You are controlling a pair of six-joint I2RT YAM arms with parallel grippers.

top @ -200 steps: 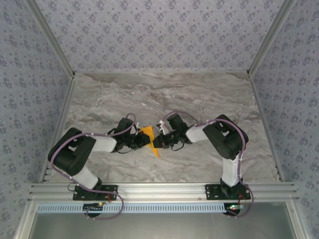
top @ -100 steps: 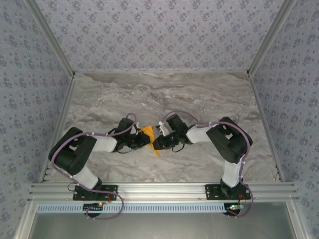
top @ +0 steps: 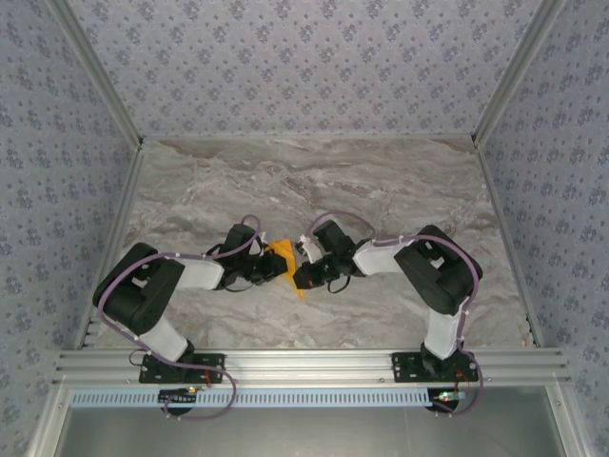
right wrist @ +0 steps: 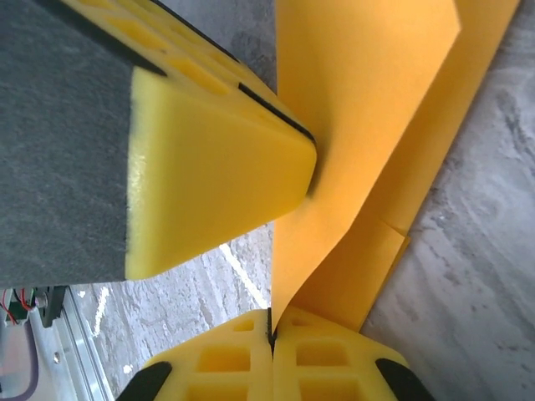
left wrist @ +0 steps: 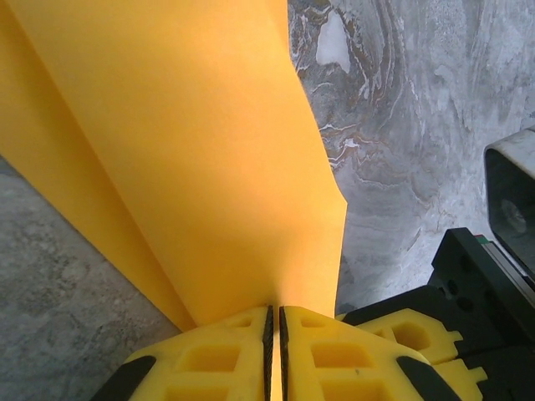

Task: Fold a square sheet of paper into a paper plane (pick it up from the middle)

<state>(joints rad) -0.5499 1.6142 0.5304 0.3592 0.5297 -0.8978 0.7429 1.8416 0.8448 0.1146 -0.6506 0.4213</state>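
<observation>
The orange paper (top: 283, 259) is folded into a narrow pointed shape with creases, a paper plane held just above the table between both arms. My left gripper (left wrist: 274, 324) is shut on one flap of it (left wrist: 209, 167), which rises away from the jaws. My right gripper (right wrist: 271, 332) is shut on the edge of another flap (right wrist: 351, 125), with a folded layer lying behind it. From above, the left gripper (top: 271, 270) and the right gripper (top: 300, 276) stand almost tip to tip at the paper. A left finger (right wrist: 217, 167) presses the paper from the side.
The marble tabletop (top: 314, 181) lies under the paper. Patterned walls (top: 304, 67) close the back and sides. An aluminium rail (top: 304, 364) runs along the near edge with both arm bases. The right arm's fingers (left wrist: 410, 330) and wrist camera (left wrist: 512, 200) sit close beside the left jaws.
The right gripper has shifted slightly left toward the paper and its jaws have shut on the flap's edge. The left gripper holds as before.
</observation>
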